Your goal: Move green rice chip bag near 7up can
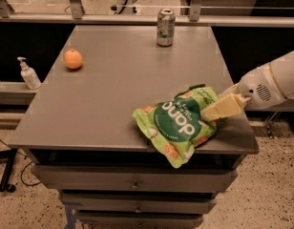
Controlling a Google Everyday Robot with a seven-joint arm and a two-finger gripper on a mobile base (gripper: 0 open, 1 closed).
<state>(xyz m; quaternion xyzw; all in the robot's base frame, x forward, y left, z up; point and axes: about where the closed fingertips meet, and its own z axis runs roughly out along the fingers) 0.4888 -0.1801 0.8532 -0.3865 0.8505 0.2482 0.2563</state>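
The green rice chip bag (178,123) lies crumpled at the table's front right, its lower corner hanging over the front edge. My gripper (215,112) reaches in from the right on a white arm (273,85). Its pale yellow fingers (223,108) are shut on the bag's right edge. The 7up can (165,27) stands upright at the far edge of the table, well apart from the bag.
An orange (73,59) sits at the table's (118,85) far left. A hand sanitizer bottle (28,74) stands on a lower ledge to the left. Drawers are below the tabletop. A railing runs behind the far edge.
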